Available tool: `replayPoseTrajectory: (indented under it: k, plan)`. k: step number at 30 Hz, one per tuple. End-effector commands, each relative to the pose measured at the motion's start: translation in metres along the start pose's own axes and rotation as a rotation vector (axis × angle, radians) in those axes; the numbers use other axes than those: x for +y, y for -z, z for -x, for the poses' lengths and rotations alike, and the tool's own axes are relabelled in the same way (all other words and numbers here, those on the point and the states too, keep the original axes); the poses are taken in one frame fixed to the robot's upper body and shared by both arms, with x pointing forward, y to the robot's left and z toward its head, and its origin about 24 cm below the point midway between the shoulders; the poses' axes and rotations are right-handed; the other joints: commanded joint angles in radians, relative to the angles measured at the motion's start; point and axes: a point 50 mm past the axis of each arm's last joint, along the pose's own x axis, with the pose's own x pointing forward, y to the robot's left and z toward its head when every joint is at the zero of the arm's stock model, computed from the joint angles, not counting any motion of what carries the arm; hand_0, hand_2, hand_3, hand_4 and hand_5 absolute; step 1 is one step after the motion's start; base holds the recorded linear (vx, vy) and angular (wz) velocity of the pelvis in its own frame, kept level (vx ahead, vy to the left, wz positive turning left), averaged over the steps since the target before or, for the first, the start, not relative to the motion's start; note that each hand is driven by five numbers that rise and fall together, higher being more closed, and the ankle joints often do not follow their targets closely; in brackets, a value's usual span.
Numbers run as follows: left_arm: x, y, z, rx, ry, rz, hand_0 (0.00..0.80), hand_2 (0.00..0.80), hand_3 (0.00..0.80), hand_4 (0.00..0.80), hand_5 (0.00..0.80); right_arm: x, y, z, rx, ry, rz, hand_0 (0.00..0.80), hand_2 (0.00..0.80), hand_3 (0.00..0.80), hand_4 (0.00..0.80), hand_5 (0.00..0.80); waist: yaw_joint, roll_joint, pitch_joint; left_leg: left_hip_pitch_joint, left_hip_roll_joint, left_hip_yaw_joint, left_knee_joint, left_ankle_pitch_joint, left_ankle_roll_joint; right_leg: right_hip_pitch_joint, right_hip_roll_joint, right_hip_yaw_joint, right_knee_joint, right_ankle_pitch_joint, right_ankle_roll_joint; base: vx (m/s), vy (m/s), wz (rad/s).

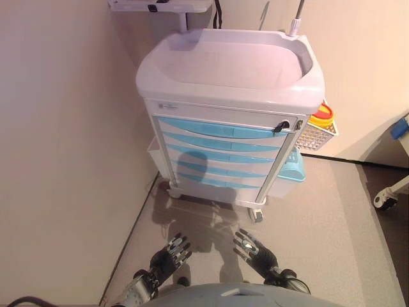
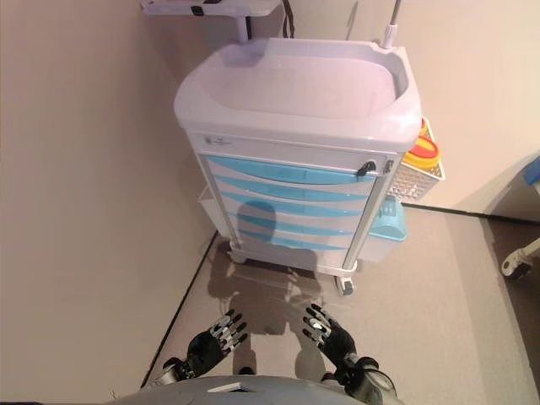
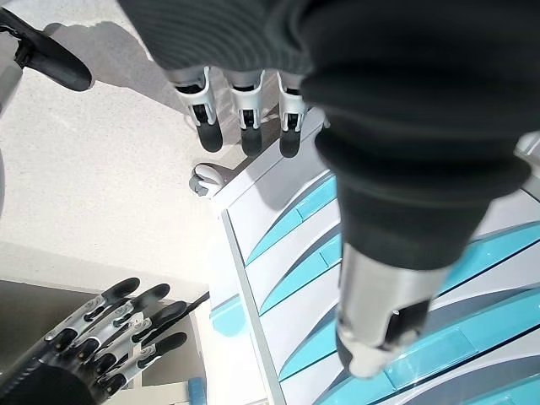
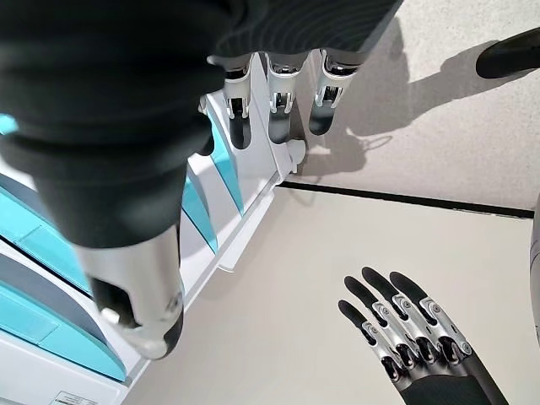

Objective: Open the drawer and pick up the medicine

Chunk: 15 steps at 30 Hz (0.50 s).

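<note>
Both drawers-shut cart point(image 1: 223, 147) stands well apart from the left robot hand point(image 1: 169, 252) and right robot hand point(image 1: 252, 248), fingers spread, holding nothing.

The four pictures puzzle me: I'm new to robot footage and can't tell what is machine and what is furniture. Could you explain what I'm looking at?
The top two pictures come from a camera on a humanoid robot's head, looking down. The metal fingers low in them are its left hand and right hand, both open and holding nothing. Ahead stands a white medical cart on wheels, with blue drawers, all closed. A mesh basket hangs on its side holding a yellow and red container. No medicine is visible yet. The other two pictures are from cameras on each wrist, looking along that hand's own fingers toward the cart.
</note>
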Motion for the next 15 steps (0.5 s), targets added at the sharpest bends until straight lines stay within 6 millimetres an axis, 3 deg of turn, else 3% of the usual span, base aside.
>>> replayPoseTrajectory:
  k: [1,10,15]
  plan:
    - [-0.018,-0.01,-0.017,-0.023,0.065,0.0,0.0,0.0,0.0,0.0,0.0,0.012,-0.016,-0.013,-0.038,-0.065,0.043,0.0,0.0,0.0,0.0,0.0,0.0,0.0,0.033,-0.021,-0.022,-0.03,0.006,-0.045,0.01,0.003,-0.056,-0.055,0.127,-0.066,0.034,0.0,0.0,0.0]
    - [-0.022,-0.01,-0.017,-0.065,0.105,0.122,0.0,0.0,0.0,0.0,0.0,0.003,-0.017,-0.008,-0.035,-0.028,0.031,0.0,0.0,0.0,0.0,0.0,-0.004,0.007,0.06,-0.026,-0.019,-0.027,0.017,-0.044,0.007,-0.014,-0.071,-0.049,0.144,-0.065,0.035,0.067,0.052,0.0]
    - [-0.037,-0.018,-0.026,-0.112,0.181,0.187,0.0,0.0,0.0,0.0,0.0,0.002,-0.025,-0.007,-0.05,-0.028,0.053,0.0,0.0,0.0,0.0,0.0,-0.014,0.013,0.117,-0.109,-0.038,-0.024,0.135,-0.08,0.015,-0.103,-0.099,-0.024,0.208,-0.067,0.029,0.021,0.137,-0.06]
